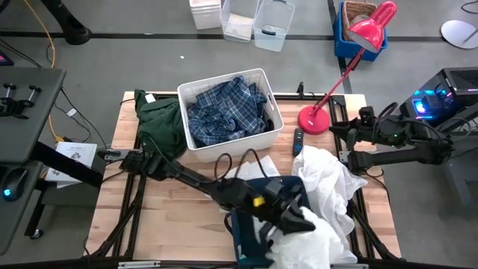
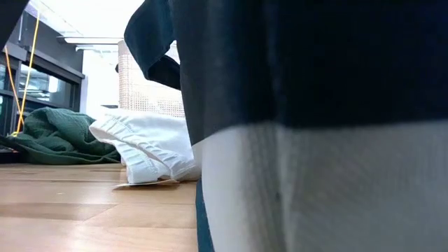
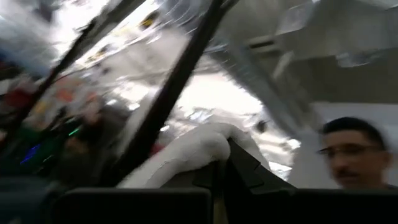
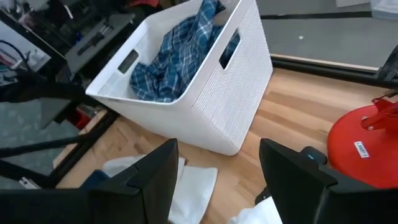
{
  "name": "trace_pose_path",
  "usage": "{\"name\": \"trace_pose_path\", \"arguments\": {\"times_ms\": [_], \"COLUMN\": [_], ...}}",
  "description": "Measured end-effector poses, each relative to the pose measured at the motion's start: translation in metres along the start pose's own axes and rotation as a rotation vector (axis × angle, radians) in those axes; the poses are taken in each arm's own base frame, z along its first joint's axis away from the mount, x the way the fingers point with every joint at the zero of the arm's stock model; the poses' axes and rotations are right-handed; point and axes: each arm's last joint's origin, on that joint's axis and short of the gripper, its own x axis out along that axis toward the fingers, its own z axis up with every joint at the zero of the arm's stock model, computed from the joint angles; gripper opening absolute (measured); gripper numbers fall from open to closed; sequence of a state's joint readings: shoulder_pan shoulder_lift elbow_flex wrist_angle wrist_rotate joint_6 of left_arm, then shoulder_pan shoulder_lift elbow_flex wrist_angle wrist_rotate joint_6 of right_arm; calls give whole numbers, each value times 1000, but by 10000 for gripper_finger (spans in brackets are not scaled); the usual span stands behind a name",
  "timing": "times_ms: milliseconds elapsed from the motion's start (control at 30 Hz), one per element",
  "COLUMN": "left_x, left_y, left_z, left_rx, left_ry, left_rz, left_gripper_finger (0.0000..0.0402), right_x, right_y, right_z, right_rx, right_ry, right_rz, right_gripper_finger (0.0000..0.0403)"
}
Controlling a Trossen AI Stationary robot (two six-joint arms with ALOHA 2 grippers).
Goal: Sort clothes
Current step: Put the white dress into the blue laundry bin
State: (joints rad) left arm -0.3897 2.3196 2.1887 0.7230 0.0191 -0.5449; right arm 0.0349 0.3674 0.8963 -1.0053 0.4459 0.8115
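Observation:
My left gripper (image 1: 297,215) is over the navy fabric bin (image 1: 250,232) at the table's front and is shut on a white garment (image 1: 302,240). More white clothes (image 1: 328,179) lie heaped to the right of the bin. A blue-and-white plaid shirt (image 1: 224,110) lies in the white plastic bin (image 1: 270,133). A dark green garment (image 1: 160,119) lies on the table left of that bin. My right gripper (image 4: 217,180) is open and empty at the table's right edge, pointing toward the white bin (image 4: 205,106). The dark grey garment is out of view. My left gripper pinches a bunched fold of the white garment (image 3: 199,149) between its two fingers (image 3: 242,165). The wrist view is blurred, so I cannot tell how many layers it holds. The rest of the garment lies bunched below the gripper on the bin's right side (image 1: 306,246).
A red desk lamp (image 1: 314,119) stands at the back right, with a dark remote (image 1: 298,140) beside it. In the low view a dark and white surface (image 2: 315,105) close to the camera hides most of the table. A white garment (image 2: 147,150) lies on the wood. A person (image 3: 348,152) shows beyond the table.

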Motion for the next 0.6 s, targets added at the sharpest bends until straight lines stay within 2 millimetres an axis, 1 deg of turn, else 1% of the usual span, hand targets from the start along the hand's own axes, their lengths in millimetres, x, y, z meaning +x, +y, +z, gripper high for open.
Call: {"name": "trace_pose_path", "arguments": {"times_ms": [67,167,267,300,367,433,500,567,600], "left_x": [0,-1,-2,-2,-4,-8,-13,-17,-20], "left_y": [6,16,27,29,31,26,14,0,-4], "left_z": [-4,-3,7,14,23,36,47,53,52], "left_rx": [17,35,48,54,75,105,146,179,189], "left_ry": [37,51,98,123,217,297,353,392,419], "left_rz": [74,127,188,214,286,382,470,540,574], "left_gripper_finger": [0,0,0,0,0,0,0,0,0], "right_x": [-1,-1,-1,-1,-2,-2,-2,-2,-2], "right_y": [-1,0,0,1,1,1,1,1,1], "right_z": [0,0,0,0,0,0,1,1,1], "right_rx": [3,6,3,4,2,0,-12,-19,-20], "right_ry": [-4,0,6,7,9,9,4,1,0], "right_rz": [7,20,31,36,38,38,41,43,44], "right_gripper_finger": [220,220,220,220,220,220,220,220,220]}}
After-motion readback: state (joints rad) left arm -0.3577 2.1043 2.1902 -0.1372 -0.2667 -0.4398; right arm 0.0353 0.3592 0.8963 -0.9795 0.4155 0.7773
